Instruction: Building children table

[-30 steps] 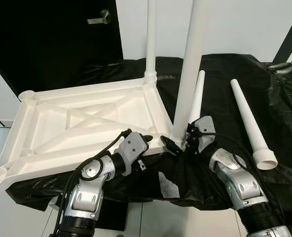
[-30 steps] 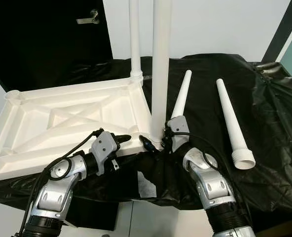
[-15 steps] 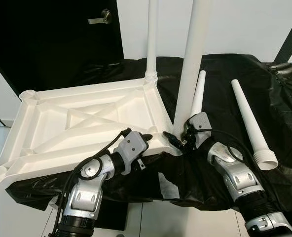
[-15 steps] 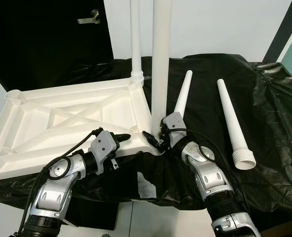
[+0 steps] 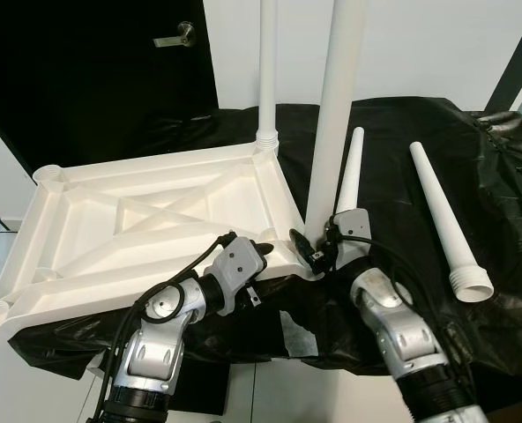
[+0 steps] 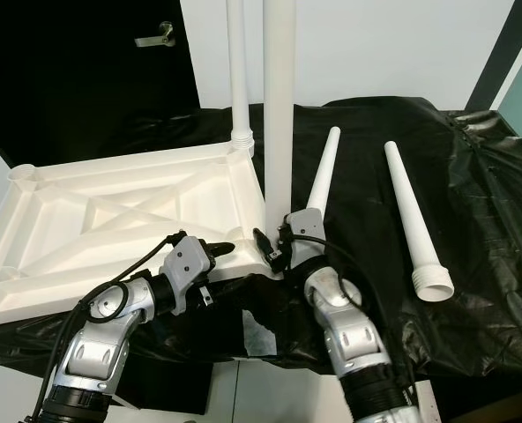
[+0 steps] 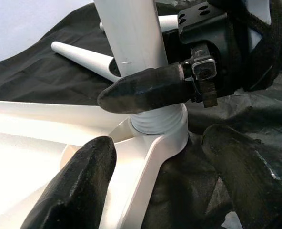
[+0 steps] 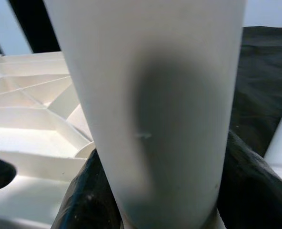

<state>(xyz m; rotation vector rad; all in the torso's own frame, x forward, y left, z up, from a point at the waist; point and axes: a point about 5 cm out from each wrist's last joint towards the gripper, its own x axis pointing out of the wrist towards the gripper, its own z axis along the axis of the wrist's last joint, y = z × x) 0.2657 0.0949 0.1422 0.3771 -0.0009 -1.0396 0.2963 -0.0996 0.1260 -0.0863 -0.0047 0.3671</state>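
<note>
1. Black plastic sheeting [image 5: 402,150] covers the worktop before a white wall and a dark door. In the left eye view, the upturned white plastic children's tabletop [image 5: 146,220] lies ribbed side up on the sheeting. One tall white plastic leg [image 5: 268,70] stands upright in its far corner socket, and a second upright white leg [image 5: 336,115] stands in the near corner socket. The right gripper [image 5: 318,251] clasps this second leg low down, just above the socket. The left gripper [image 5: 257,251] sits at the tabletop's near edge, just beside that corner.

2. In the right eye view, two loose tapered white legs lie on the sheeting to the right, the nearer one [image 6: 321,181] close behind the right gripper and the farther one [image 6: 411,220] well apart from it. Two sockets at the left end look unfilled, so the build seems about half done.

3. In the left wrist view, the left fingers [image 7: 74,191] are spread apart, straddling the tabletop's corner without closing on it. A right finger presses against the leg just above its threaded collar [image 7: 157,121].

4. In the right wrist view, both black fingers hug the leg from either side. To seat it well, I judge the leg should be kept vertical while it is turned, with the left gripper steadying the corner so the tabletop cannot slide on the slick sheeting.
</note>
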